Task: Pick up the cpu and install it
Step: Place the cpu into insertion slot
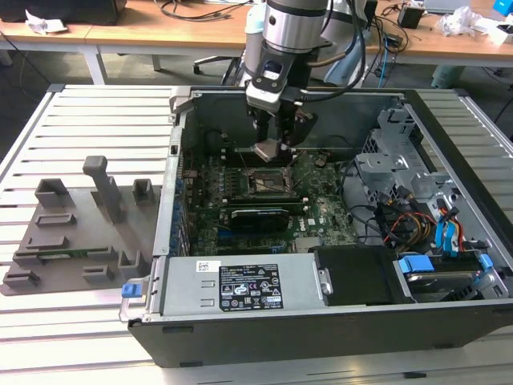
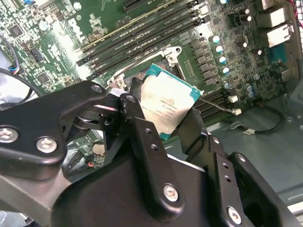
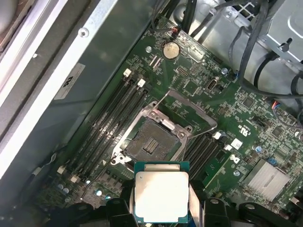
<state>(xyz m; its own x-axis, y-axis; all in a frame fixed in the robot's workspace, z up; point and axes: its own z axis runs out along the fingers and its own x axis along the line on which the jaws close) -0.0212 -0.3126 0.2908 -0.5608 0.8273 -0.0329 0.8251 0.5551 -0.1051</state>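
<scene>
My gripper (image 1: 272,147) is inside the open computer case, shut on the cpu (image 1: 266,150). The cpu is a small square chip with a silvery top and a green rim. It hangs just above the open socket (image 1: 269,181) on the green motherboard (image 1: 325,210), apart from it. In the second wrist view the black fingers (image 2: 142,137) clamp two opposite edges of the cpu (image 2: 168,106), which sits tilted. In the first wrist view the cpu (image 3: 161,195) hangs level beside the dark socket (image 3: 151,139), whose metal bracket (image 3: 194,111) is swung open.
Memory slots (image 3: 113,123) flank the socket. A long black expansion card (image 1: 258,216) lies in front of it. The power supply (image 1: 240,285), drive cage (image 1: 401,172) and loose cables (image 1: 401,224) crowd the case. A grey holder tray (image 1: 72,233) lies at the exterior view's left.
</scene>
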